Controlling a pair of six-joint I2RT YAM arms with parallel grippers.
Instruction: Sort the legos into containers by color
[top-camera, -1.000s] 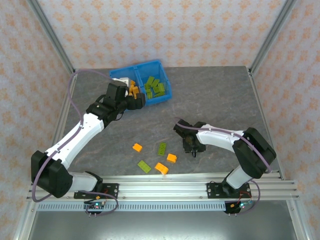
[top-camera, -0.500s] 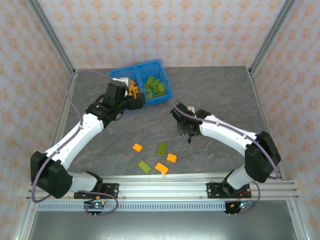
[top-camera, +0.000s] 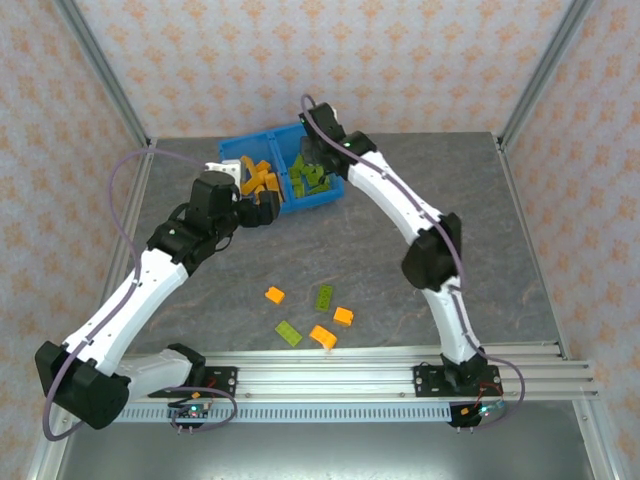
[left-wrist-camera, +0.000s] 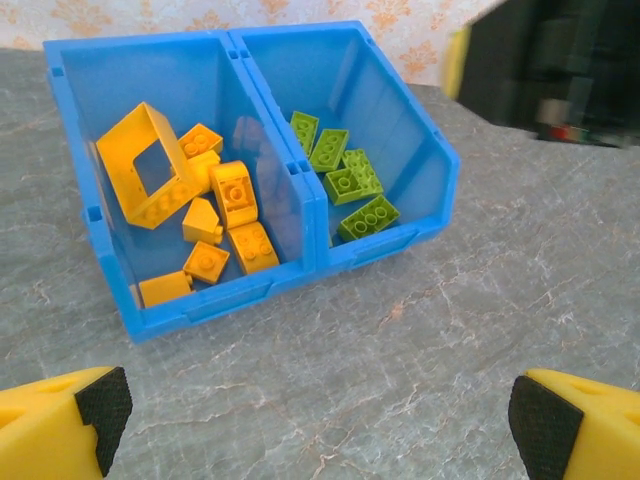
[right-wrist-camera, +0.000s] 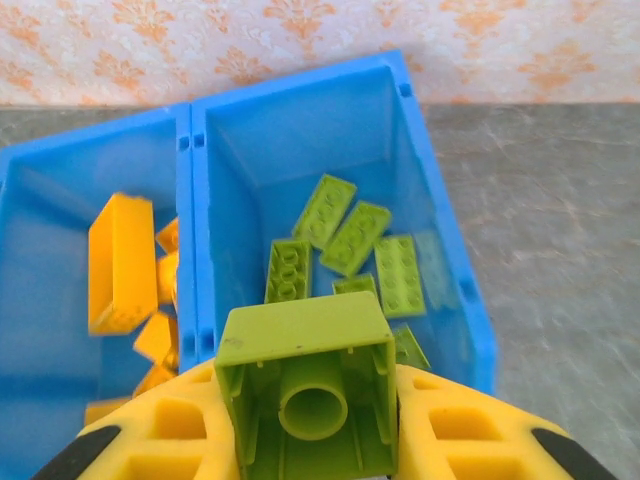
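The blue bin (top-camera: 331, 190) stands at the back left of the table. Its left compartment holds orange legos (left-wrist-camera: 235, 190) and its right one olive-green legos (left-wrist-camera: 345, 175). My right gripper (right-wrist-camera: 310, 425) is shut on a green lego brick (right-wrist-camera: 305, 385), underside toward the camera, hanging over the green compartment (right-wrist-camera: 300, 150) above its near edge. In the top view the right gripper (top-camera: 314, 168) sits over the bin's right half. My left gripper (top-camera: 264, 206) is wide open and holds nothing, just in front of the bin (left-wrist-camera: 230, 295).
Several loose legos lie near the table's front: orange ones (top-camera: 274, 295) (top-camera: 343, 316) (top-camera: 322, 336) and green ones (top-camera: 325, 297) (top-camera: 288, 333). The right arm (top-camera: 400, 210) stretches diagonally across the table's middle. A metal rail (top-camera: 400, 375) runs along the near edge.
The right arm swung from the table's middle up and back to above the bin's green compartment, carrying the green brick. The left arm drew back slightly to the left.
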